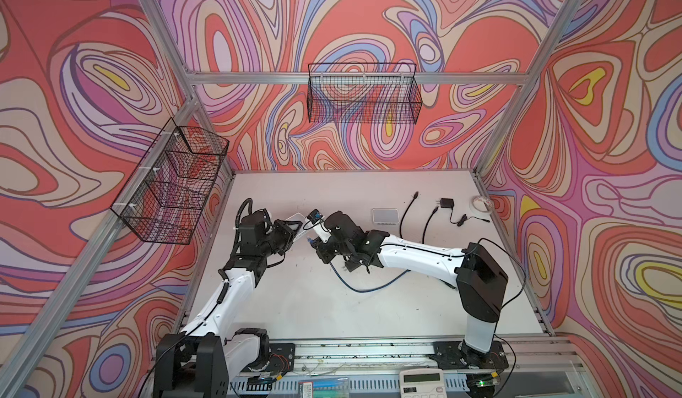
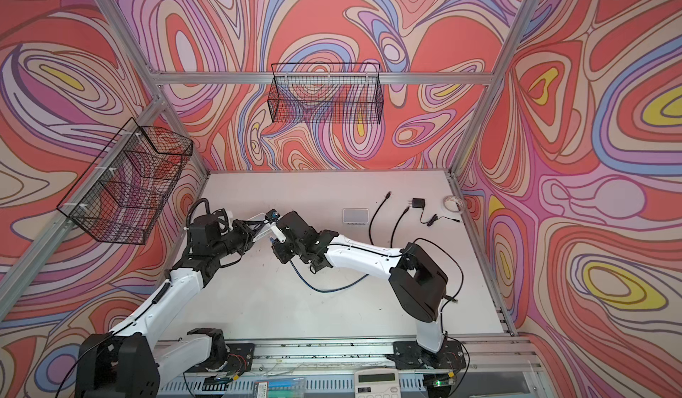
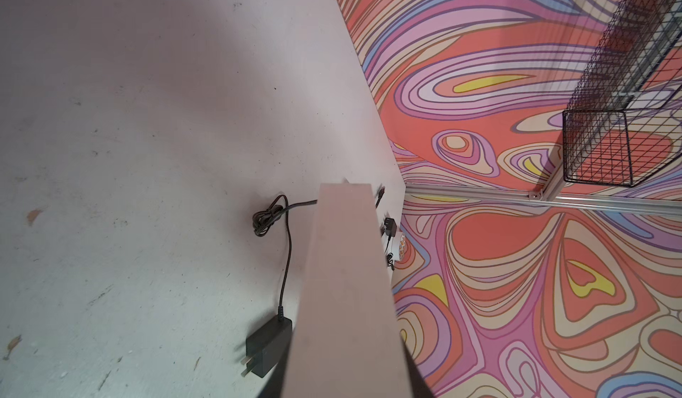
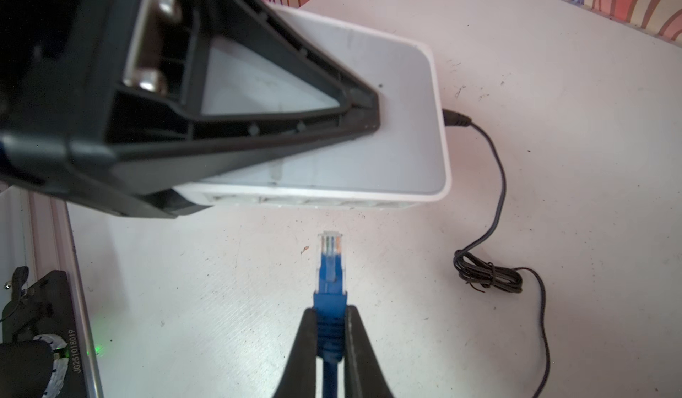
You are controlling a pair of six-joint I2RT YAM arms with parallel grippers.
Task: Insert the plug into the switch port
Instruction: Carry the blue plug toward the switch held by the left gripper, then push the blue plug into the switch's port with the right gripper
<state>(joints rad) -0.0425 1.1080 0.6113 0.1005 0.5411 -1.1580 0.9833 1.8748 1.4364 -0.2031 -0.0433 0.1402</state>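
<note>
Left fingers [image 4: 258, 145] clamp the switch [image 4: 398, 119], right fingers [image 4: 300, 348] clamp the plug [image 4: 331, 267] mid-frame, just short of the ports [image 4: 313, 201]; insertion remains.

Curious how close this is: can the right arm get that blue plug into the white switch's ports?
Probably yes. The right gripper holds the blue Ethernet plug aimed at the port row of the white switch, nothing between; the left gripper clamps it clear of that path.

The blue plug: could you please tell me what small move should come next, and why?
Probably ease the right hand forward: its blue plug faces the port row of the switch but sits short of it, while the left hand clamps the switch.
</note>
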